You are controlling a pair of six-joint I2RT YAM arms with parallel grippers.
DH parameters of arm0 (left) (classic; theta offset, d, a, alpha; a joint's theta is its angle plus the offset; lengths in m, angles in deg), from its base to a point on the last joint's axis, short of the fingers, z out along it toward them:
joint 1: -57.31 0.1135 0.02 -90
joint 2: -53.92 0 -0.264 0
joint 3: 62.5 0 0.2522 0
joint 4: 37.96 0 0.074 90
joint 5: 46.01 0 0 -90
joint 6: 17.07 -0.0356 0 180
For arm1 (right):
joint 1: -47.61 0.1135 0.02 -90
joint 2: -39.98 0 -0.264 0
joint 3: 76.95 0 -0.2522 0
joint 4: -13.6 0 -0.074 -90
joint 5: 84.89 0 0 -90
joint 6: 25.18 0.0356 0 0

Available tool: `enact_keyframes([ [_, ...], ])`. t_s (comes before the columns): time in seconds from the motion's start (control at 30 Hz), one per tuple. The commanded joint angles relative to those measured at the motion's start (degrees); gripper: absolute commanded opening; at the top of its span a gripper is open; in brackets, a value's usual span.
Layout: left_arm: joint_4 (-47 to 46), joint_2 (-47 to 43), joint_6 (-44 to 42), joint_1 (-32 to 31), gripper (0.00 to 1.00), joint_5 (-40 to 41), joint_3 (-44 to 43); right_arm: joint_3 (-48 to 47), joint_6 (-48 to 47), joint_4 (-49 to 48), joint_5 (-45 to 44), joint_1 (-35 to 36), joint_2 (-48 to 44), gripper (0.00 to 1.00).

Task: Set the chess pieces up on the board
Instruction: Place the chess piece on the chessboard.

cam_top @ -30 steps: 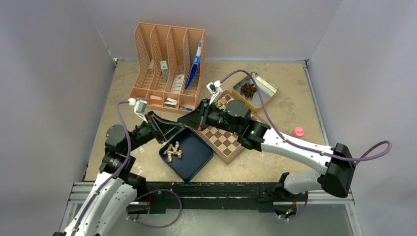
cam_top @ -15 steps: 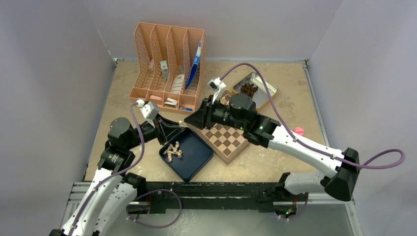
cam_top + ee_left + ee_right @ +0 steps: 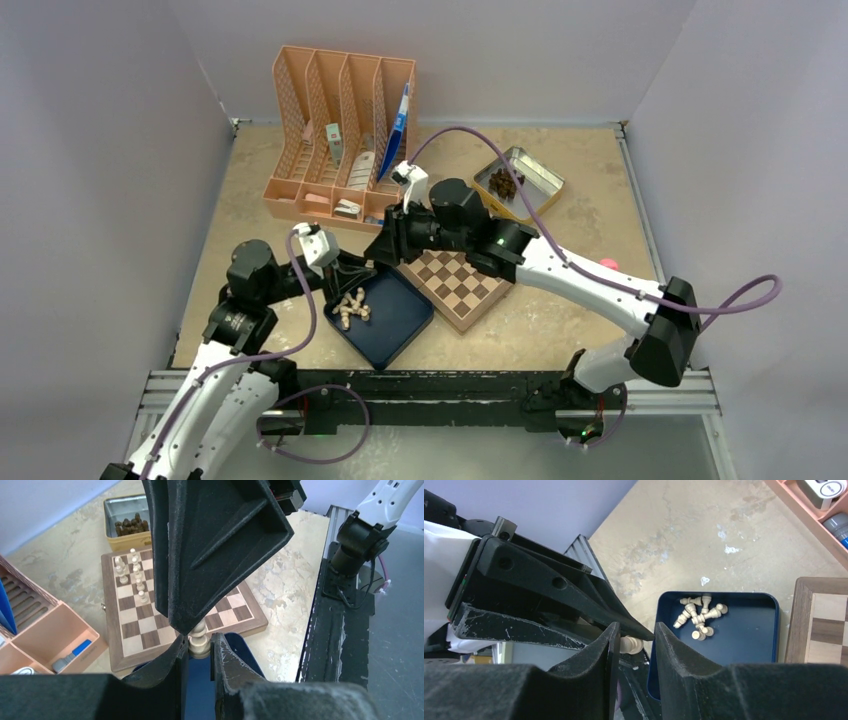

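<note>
My left gripper (image 3: 199, 646) is shut on the base of one pale chess piece (image 3: 200, 634) and holds it above the dark blue tray (image 3: 398, 325). My right gripper (image 3: 636, 630) is open, its fingers either side of that same piece (image 3: 632, 644), with a gap on the right side. In the top view both grippers meet at the tray's far corner, left (image 3: 360, 272) and right (image 3: 384, 250). The board (image 3: 460, 285) lies right of the tray. Several pale pieces (image 3: 131, 575) stand on its far squares. Several more (image 3: 350, 306) lie in the tray.
A peach desk organiser (image 3: 340, 130) stands at the back left. A metal tin (image 3: 540, 180) of dark pieces (image 3: 505, 183) sits behind the board. A small pink object (image 3: 605, 267) lies to the right. The right arm (image 3: 560, 270) crosses over the board.
My right arm has opened its fingers around the piece in my left gripper. My left gripper has come down a little over the tray, still holding the piece.
</note>
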State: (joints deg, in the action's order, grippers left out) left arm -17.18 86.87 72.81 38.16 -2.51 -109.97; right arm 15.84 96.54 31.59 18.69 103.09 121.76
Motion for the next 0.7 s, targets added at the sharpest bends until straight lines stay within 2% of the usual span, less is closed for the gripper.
enact_keyframes([
  [0.0, -1.89, -0.17, -4.00, 0.09, 0.00, -1.71, 0.73, -2.57, -1.88, -0.50, 3.54, -0.07, 1.36, 0.34],
  [0.2, -2.14, 0.33, -4.28, 0.09, 0.00, -1.75, 0.93, -2.73, -2.08, -0.85, 4.04, -0.07, 2.05, 0.30],
  [0.57, -1.23, 0.84, -6.20, 0.11, 0.00, -1.33, 1.28, -0.82, -1.36, 1.11, 5.55, -0.05, 0.50, 0.34],
  [0.67, -1.24, 0.81, -6.29, 0.09, 0.00, -1.53, 1.44, -0.74, -2.00, 1.67, 5.82, -0.04, 1.29, 0.30],
])
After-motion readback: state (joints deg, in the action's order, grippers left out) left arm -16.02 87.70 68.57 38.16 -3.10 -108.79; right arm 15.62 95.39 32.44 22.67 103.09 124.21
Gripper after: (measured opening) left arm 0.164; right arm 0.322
